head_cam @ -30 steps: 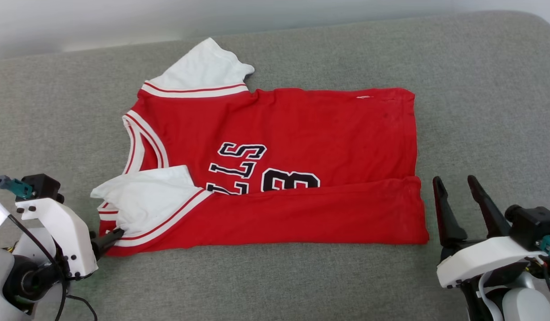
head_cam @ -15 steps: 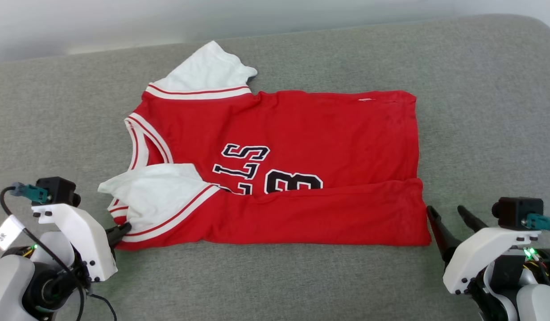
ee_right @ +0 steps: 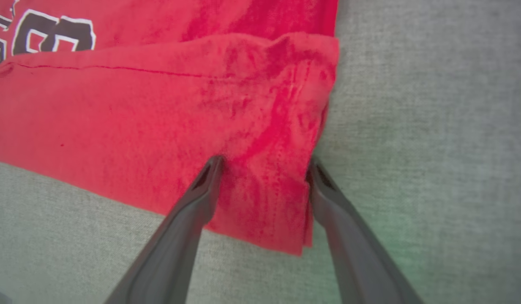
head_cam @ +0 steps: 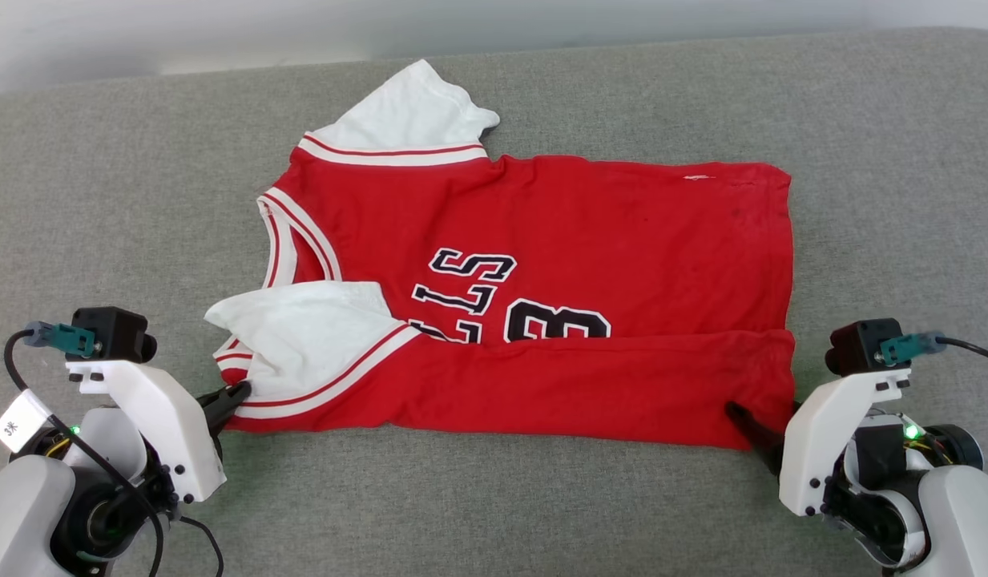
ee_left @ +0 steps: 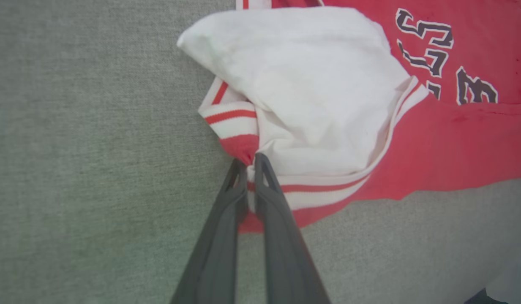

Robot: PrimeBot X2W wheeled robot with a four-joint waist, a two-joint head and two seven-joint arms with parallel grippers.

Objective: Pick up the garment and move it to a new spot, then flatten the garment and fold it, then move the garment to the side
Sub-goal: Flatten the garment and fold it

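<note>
Hiding under the fold: the lower part of the black lettering (head_cam: 471,282) and much of the number (head_cam: 558,324) on the garment (head_cam: 590,232). A strip of plain red (head_cam: 590,385) is turned up over them along the near edge, so I can read only "LLS" and a "3".
Cut off by the mount: the right gripper (ee_right: 264,165) shows one dark finger (head_cam: 746,421) in the head view, poking out at the hem corner. The other sits behind its white mount (head_cam: 814,449).
Hard to make out: how many layers the left gripper (ee_left: 248,162) has between its tips, since the cloth bunches there. I also cannot tell whether the right gripper presses down to the grey cushion (head_cam: 494,505) beneath.
Garment: spread lengthwise across the cushion, front up, collar toward the robot's left and hem toward its right.
Sleeves: the far sleeve (head_cam: 413,112) lies flat beyond the shoulder, and the near sleeve (head_cam: 305,336) is flopped over the chest.
Left gripper: narrow, pinched on the striped trim (ee_left: 228,116) at the near shoulder corner, just under the near sleeve and low on the cushion.
Right gripper: wide, not gripping. It straddles the near hem corner, one finger lying on top of the red cloth and the other just outside the side edge.
Between the two: the folded near edge runs from one gripper to the other, lying on the cushion.
</note>
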